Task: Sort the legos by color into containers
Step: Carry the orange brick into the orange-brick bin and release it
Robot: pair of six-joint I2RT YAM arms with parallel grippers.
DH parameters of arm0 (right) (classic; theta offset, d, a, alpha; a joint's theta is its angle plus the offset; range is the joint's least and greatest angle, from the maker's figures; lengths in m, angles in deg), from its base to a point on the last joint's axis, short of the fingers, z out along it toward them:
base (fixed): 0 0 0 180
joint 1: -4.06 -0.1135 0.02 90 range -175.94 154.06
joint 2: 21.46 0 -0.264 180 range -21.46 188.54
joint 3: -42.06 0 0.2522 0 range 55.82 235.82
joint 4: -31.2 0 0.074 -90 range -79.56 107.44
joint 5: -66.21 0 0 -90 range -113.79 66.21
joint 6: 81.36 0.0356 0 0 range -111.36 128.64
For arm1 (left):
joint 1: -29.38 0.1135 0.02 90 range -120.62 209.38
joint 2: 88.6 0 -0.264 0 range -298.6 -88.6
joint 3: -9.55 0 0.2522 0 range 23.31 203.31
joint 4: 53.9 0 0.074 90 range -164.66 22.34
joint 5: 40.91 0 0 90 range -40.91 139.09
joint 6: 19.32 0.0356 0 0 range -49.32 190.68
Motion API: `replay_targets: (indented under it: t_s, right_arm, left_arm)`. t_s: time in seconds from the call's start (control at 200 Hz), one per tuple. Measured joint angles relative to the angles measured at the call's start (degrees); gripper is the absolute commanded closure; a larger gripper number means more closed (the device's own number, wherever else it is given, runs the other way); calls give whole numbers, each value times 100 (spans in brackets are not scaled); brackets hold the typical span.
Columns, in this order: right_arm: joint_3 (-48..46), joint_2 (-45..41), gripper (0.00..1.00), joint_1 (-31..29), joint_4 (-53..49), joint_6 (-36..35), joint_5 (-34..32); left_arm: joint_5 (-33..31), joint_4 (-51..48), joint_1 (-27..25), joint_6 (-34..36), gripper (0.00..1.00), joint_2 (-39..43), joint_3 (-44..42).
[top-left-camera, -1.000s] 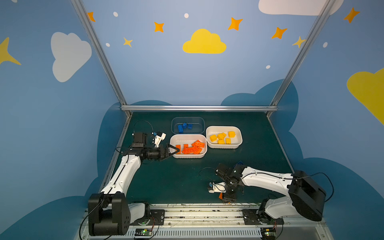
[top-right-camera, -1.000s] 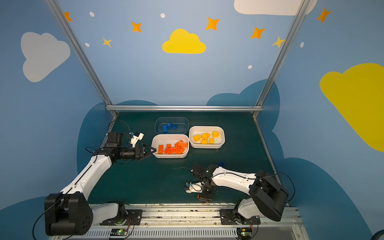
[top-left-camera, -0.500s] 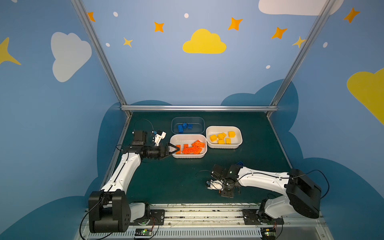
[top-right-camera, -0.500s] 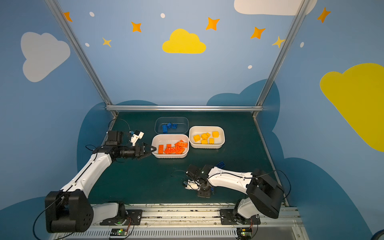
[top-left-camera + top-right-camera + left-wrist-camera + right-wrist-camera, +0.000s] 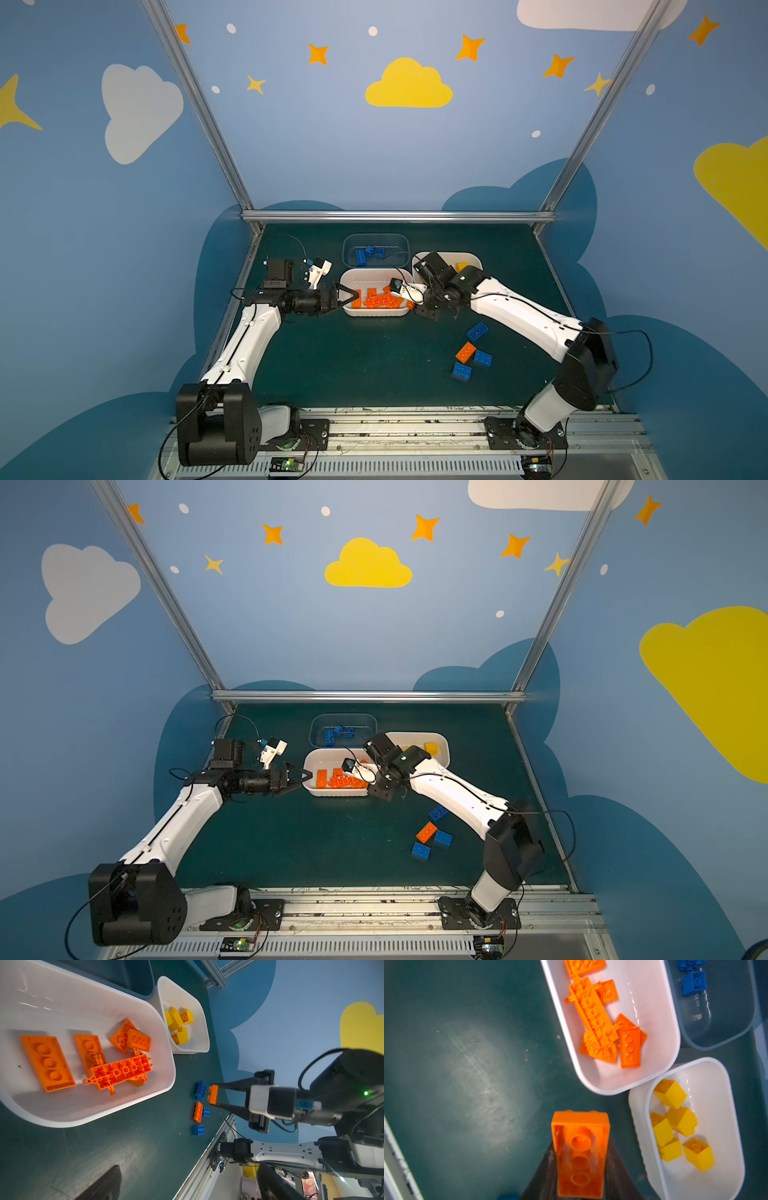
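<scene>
Gripping an orange brick [image 5: 580, 1155] by its two long sides, the right end effector [image 5: 213, 1095] is clenched on it. The brick's hollow underside faces that arm's wrist camera and its studs point away. The brick hangs clear of the dark green worktop [image 5: 353, 365], just beside the near right corner of the white tub [image 5: 376, 314].

That tub sits toward the far edge of the worktop, about midway along it. It holds several flat orange pieces and a long lattice piece [image 5: 120, 1072] lying across them. Just beside it, toward the right edge, stands a second white tub [image 5: 737, 1142] with yellow bricks [image 5: 682, 1121] piled inside; in both top views the right arm hides part of it. Behind the two, closer to the far edge, a clear tub [image 5: 401, 249] holds a few blue bricks [image 5: 365, 253].

The left end effector [image 5: 349, 298] is released, its jaws spread wide and holding nothing. It lies level at the left end of the white tub, with the fingertips reaching just over that rim.

Four bricks lie loose on the worktop toward its right edge, well apart from the tubs. They are a loose orange brick [image 5: 465, 352] and three loose blue bricks [image 5: 477, 331], one of which is just beside the orange one.
</scene>
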Motion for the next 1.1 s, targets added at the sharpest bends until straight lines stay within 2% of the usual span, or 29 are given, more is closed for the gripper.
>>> replay_targets:
  t_s: [0.27,0.45,0.571,0.711,0.831,0.971,1.096]
  right_arm:
    - [2011,2037,82,181,343,-551,179]
    - [2992,2966,79,186,446,-796,358]
    - [3045,3200,76,173,586,-1145,592]
    - [3095,3429,66,101,898,-1414,586]
    - [3270,3652,52,66,1056,-1504,525]
    - [3213,3615,47,55,1128,-1517,507]
    - [2570,3178,44,125,1204,-1434,417]
  left_arm:
    - [-24,-33,20,-4,0,26,-2]
    - [-31,-103,107,-4,0,153,-2]
    - [-28,-157,166,2,0,238,-13]
    - [-26,-227,227,17,0,271,-26]
    - [-26,-249,256,26,0,280,-85]
    - [-20,-280,267,39,0,282,-111]
    - [15,-269,269,37,0,284,-111]
